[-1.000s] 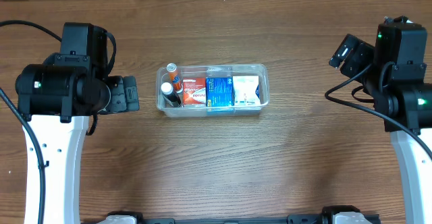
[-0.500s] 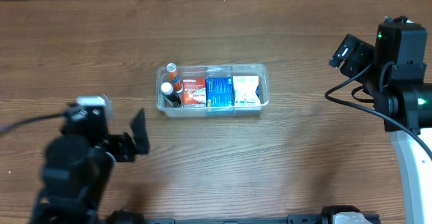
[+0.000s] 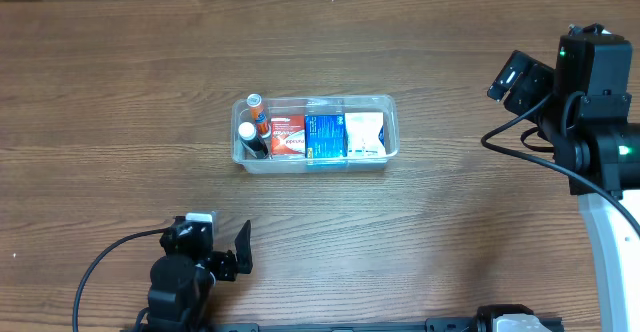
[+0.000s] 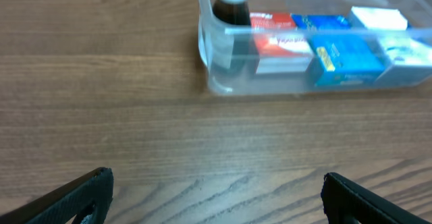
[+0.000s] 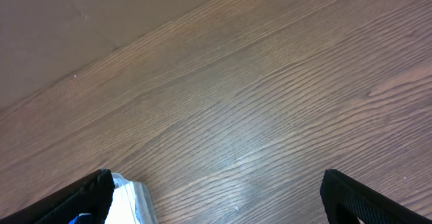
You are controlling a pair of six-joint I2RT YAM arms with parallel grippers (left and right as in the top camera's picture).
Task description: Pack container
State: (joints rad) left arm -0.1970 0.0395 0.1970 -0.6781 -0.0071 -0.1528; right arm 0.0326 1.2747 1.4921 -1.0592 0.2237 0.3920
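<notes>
The container (image 3: 390,124), a clear plastic tub, stands at the table's middle. It holds a red box (image 3: 287,135), a blue box (image 3: 325,135), a white box (image 3: 364,132), a dark bottle with a white cap (image 3: 247,135) and an orange tube (image 3: 258,112). It also shows in the left wrist view (image 4: 210,55), with the bottle (image 4: 231,5) at its left end. My left gripper (image 3: 238,251) is open and empty near the front edge, well short of the tub. My right gripper (image 3: 512,77) is open and empty at the far right; a corner of the tub (image 5: 131,196) shows by its left finger.
The wooden table (image 3: 420,232) spreads all round the tub. Arm bases sit at the front edge (image 3: 510,322). A cable (image 3: 105,262) trails from the left arm.
My left arm has pulled back from beside the tub's left end down to the table's front edge, its gripper staying open. The right arm has not moved.
</notes>
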